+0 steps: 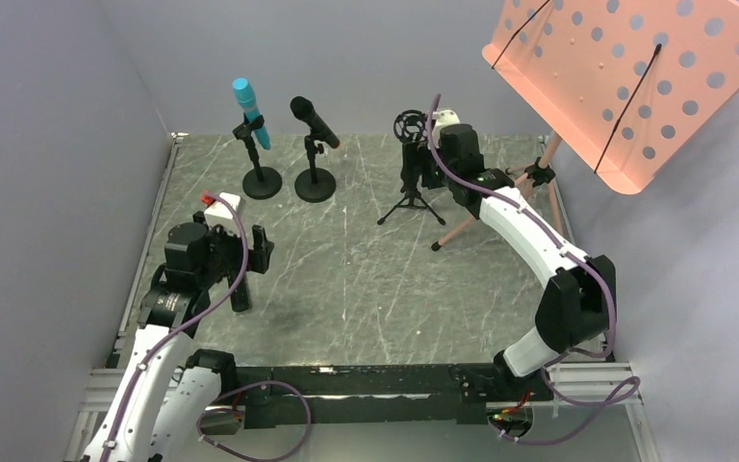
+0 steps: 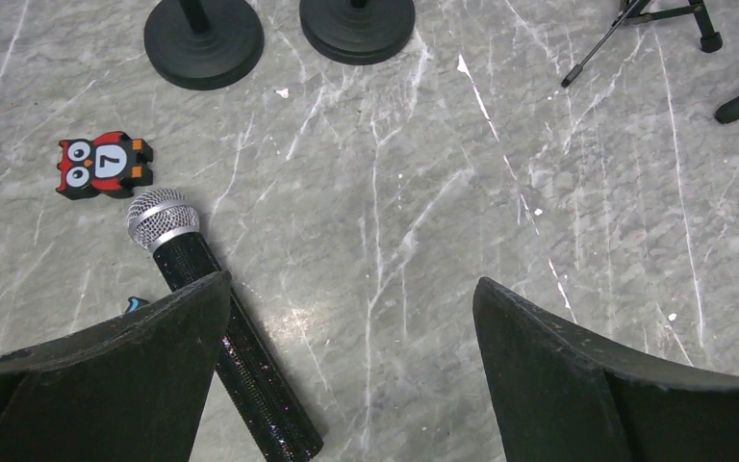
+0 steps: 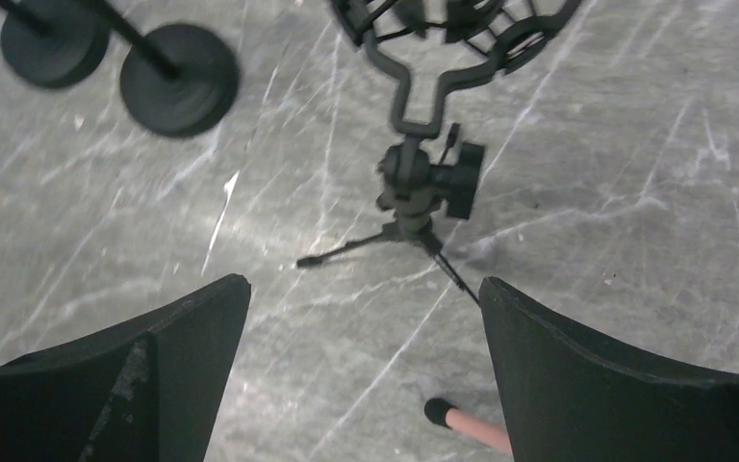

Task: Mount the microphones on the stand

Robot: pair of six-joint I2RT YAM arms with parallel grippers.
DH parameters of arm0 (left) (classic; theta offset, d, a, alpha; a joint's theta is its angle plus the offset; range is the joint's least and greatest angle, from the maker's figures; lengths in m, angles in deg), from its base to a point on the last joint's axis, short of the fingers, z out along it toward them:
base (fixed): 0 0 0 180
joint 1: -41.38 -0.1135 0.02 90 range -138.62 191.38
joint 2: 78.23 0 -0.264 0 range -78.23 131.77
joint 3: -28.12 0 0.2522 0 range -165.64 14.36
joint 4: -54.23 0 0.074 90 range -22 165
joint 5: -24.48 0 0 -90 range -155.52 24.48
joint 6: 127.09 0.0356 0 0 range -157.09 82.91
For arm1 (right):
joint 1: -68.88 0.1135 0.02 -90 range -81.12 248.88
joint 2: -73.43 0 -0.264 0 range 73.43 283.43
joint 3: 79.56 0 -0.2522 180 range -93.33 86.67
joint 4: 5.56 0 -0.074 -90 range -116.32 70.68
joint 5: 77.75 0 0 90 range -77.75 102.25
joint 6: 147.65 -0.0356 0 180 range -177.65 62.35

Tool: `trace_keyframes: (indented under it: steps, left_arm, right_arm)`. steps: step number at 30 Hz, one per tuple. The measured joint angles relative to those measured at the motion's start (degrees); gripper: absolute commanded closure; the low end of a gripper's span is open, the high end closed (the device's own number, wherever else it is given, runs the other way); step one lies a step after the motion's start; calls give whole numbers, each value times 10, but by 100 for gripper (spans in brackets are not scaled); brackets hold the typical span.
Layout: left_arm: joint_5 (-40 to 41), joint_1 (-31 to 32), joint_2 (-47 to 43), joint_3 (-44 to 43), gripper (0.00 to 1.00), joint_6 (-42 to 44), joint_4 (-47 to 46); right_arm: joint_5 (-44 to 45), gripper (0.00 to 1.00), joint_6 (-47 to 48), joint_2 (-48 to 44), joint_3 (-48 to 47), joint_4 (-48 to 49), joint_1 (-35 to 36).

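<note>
**Left gripper (image 2: 353, 282) wide open over the silver-head mic, right gripper (image 3: 366, 282) wide open at the tripod**

Both hands are spread about as wide as they go and neither one has hold of anything.

The left one hangs over the near-left part of the marble-look table (image 1: 366, 279). In its wrist view, the black mic with the silver-grey mesh head (image 2: 219, 332) is lying flat on the table. Its body runs partly under the finger (image 2: 125, 375) on the left of that picture, so it's not sitting between the jaws. The mesh end points toward the far left, just beside a little red owl block with a 7 on it (image 2: 104, 165). From the top camera the arm mostly covers that spot, so I can't make the mic out there.

The other two are already up on the far-left side. The turquoise mic (image 1: 250, 114) is clipped at a tilt in one round-base stand (image 1: 262, 181). The black mic (image 1: 315, 122) is tilted in the stand right next to it (image 1: 316, 185). I can spot an orange-red end cap on it from here.

The right gripper is over at the far side, looking down on the small tripod stand (image 3: 414, 192). Its ring-shaped cradle (image 3: 452, 29) on top has no mic in it. A pink leg with a black tip (image 3: 471, 423) pokes in near that gripper. It belongs to the big salmon music stand (image 1: 625, 77) at the far right.
</note>
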Motion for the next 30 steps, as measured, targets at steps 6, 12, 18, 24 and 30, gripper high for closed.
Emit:
trace_keyframes:
  steps: [6,12,18,24,30]
  left_arm:
    - [10,0,-6,0,1,8,3]
    - [16,-1,-6,0,1,10,3]
    - [17,-1,-5,0,1,10,3]
    - [17,-1,-5,0,1,10,3]
    - [18,-1,-5,0,1,10,3]
  right_arm:
    - [54,19,-35,26,23,79,0]
    - [90,31,-42,50,56,148,5]
    - [113,40,-30,52,83,212,15]
    - [132,44,-10,70,91,265,27]
    - [151,48,-1,86,92,295,30]
